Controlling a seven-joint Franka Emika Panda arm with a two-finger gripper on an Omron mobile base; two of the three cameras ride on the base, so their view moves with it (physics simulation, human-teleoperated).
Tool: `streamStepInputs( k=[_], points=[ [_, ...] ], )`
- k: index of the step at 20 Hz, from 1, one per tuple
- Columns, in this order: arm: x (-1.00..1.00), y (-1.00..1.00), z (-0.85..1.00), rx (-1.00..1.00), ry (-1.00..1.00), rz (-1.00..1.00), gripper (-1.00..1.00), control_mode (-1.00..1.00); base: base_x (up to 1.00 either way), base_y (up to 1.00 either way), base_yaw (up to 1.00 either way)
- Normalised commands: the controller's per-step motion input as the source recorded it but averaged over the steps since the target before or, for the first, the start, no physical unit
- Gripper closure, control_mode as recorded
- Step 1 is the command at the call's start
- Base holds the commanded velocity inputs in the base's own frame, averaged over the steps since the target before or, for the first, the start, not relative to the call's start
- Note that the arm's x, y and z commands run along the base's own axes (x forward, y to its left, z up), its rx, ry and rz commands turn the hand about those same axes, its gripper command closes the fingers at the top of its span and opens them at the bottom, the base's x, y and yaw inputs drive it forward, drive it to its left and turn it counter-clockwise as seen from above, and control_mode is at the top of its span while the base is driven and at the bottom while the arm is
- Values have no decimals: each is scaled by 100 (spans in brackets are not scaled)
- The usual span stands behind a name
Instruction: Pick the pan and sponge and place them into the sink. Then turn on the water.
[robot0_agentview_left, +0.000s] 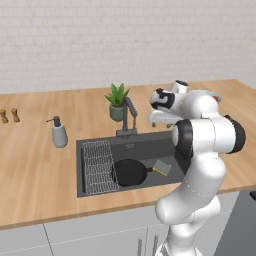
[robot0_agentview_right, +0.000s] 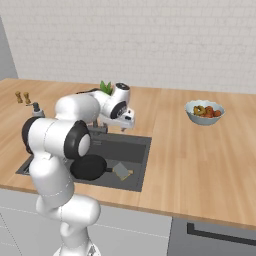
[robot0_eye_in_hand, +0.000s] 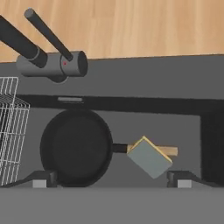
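The pan (robot0_eye_in_hand: 76, 146) lies flat on the floor of the sink (robot0_agentview_left: 145, 147), just beside the wire rack (robot0_agentview_left: 98, 166) that fills the basin's left side. Its wooden handle points away from the rack, and the sponge (robot0_eye_in_hand: 149, 157) rests tilted on top of that handle, its yellow layer showing along one edge. The end effector (robot0_eye_in_hand: 109, 180) hangs above the sink with its jaws spread wide and nothing between them; one fingertip shows over the pan's rim, the other beyond the sponge. The faucet (robot0_agentview_left: 128, 117) stands on the back rim, its lever (robot0_eye_in_hand: 48, 34) angled up; no stream shows. On the table (robot0_agentview_left: 40, 165) behind it is a potted plant (robot0_agentview_left: 117, 101), left of it a soap dispenser (robot0_agentview_left: 58, 132), and farther left two small brown things, perhaps shakers (robot0_agentview_left: 9, 115). A bowl of fruit (robot0_agentview_right: 204, 112) sits well to the right. The arm's own elbow hides the sink's right end in the left base view.
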Motion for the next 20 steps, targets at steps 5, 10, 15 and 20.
streamStepInputs(
  k=[5,10,15,20],
  points=[
    [27,17,0,29,-6,-12,-100,-100,0,0,0],
    [18,19,-2,25,-7,-10,-100,-100,0,0,0],
    [11,11,-6,8,-1,-6,-100,-100,0,0,0],
    [0,0,-3,0,0,0,-100,-100,0,0,0]
  ],
)
